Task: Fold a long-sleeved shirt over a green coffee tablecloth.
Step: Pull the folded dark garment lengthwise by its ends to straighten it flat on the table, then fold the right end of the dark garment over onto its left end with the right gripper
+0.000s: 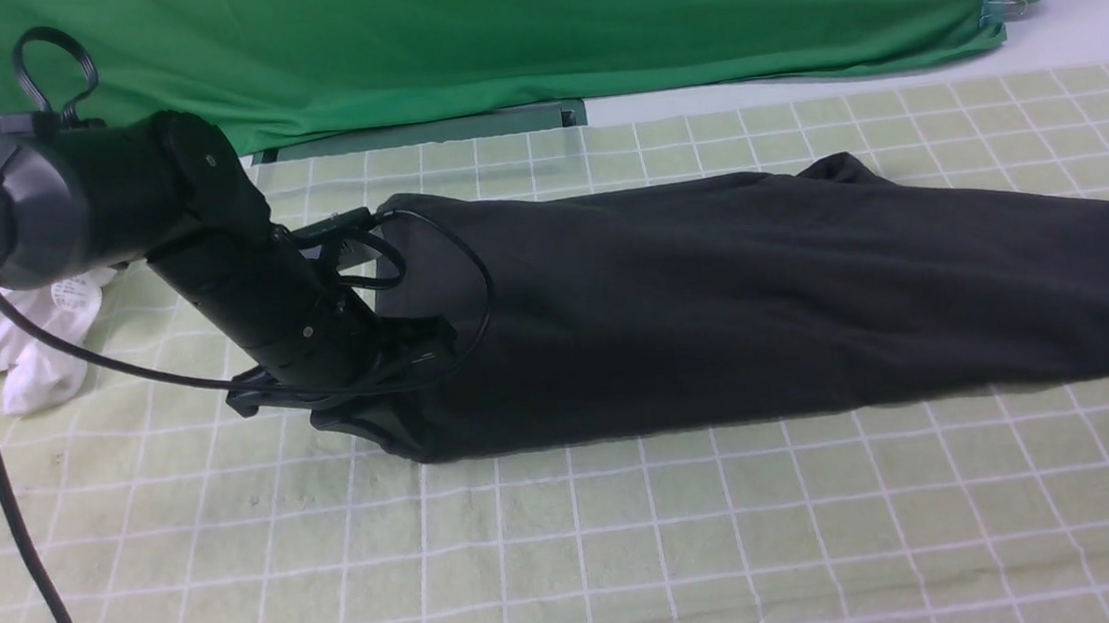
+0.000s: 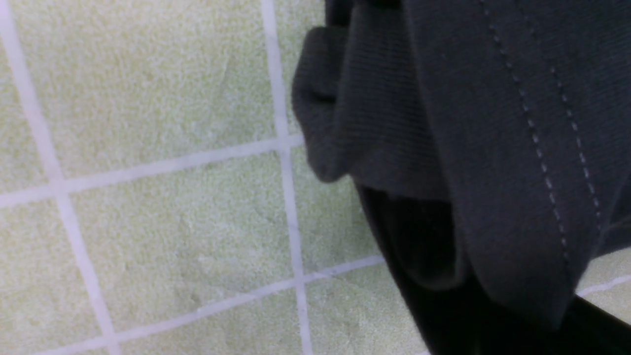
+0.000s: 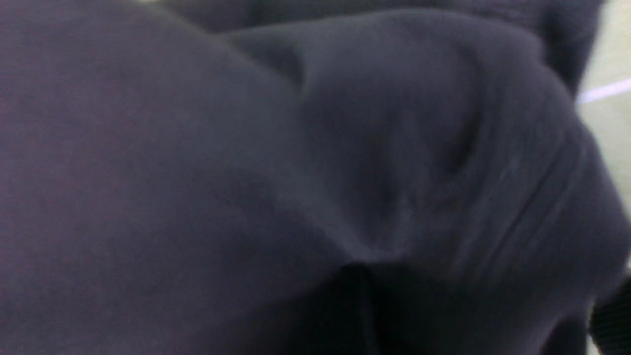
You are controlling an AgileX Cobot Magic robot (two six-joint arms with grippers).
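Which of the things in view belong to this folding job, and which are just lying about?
Job:
- black shirt
- pale gridded tablecloth under it

Lying about:
- white garment, far left
- plain green backdrop cloth at the back
- clip on the backdrop's corner

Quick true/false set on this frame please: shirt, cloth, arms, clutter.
1. The long-sleeved shirt lies as a long strip on the green coffee tablecloth. True.
2. Both arms show in the front view. False: only the left arm shows.
3. The left claw is at the shirt's left end, shut on its edge. True.
4. The white garment lies on top of the shirt. False: it lies apart from it, at the left edge of the view.
5. The backdrop cloth is blue. False: it is plain bright green.
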